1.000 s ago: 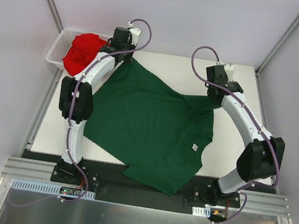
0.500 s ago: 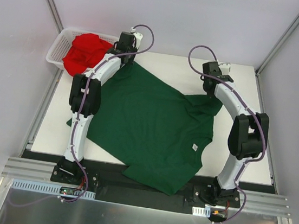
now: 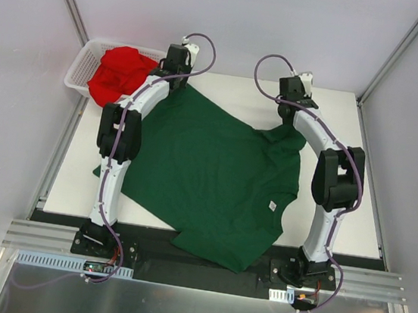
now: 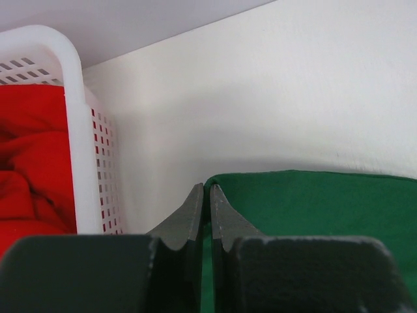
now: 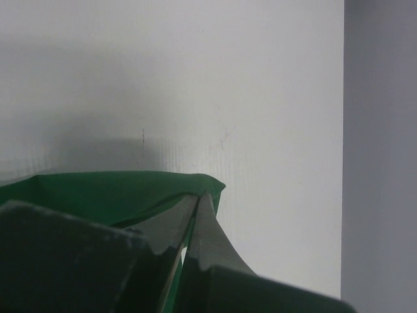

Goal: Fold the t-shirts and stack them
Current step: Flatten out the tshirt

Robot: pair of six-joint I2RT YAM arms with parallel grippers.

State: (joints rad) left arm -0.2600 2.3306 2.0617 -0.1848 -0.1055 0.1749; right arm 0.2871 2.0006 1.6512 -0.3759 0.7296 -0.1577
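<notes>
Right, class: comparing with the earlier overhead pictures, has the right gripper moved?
Yes. The right gripper, shut on the green t-shirt, has moved away from the arm bases toward the table's far edge, and slightly left.

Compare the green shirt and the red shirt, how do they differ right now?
The green shirt lies spread out on the table; the red shirt sits crumpled in the basket. The left gripper and right gripper are both shut on the green shirt's far edge; nothing touches the red shirt. The green shirt shows its whole outline; the red shirt shows only a heap. Both are plain cloth, neither folded yet.
</notes>
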